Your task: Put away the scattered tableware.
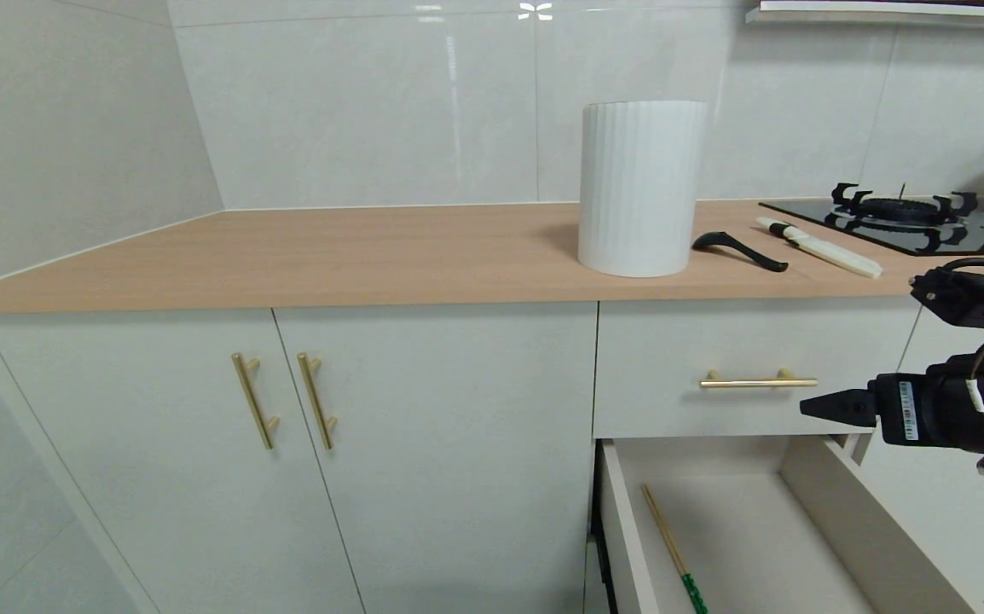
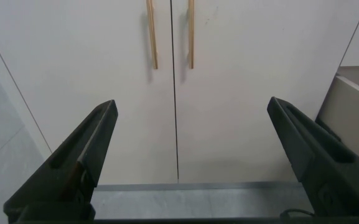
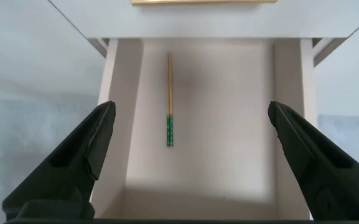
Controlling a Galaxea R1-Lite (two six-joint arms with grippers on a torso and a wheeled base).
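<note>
On the wooden counter (image 1: 373, 256) lie a black-handled utensil (image 1: 739, 250) and a white-handled knife-like utensil (image 1: 820, 247), both to the right of a tall white ribbed container (image 1: 641, 188). Below them a drawer (image 1: 620, 520) stands pulled out, with a pair of green-tipped chopsticks (image 1: 669, 541) lying inside it. My right gripper (image 1: 824, 406) hangs over the drawer's right side, level with the closed drawer front above. It is open and empty, looking down at the chopsticks (image 3: 169, 99) in the drawer (image 3: 229, 137). My left gripper (image 2: 191, 109) is open and empty, facing the cabinet doors (image 2: 229, 124).
A gas hob (image 1: 893, 213) sits at the counter's right end. The closed drawer above the open one has a gold handle (image 1: 758, 382). Two cabinet doors carry vertical gold handles (image 1: 283, 414). Tiled walls enclose the counter at the back and left.
</note>
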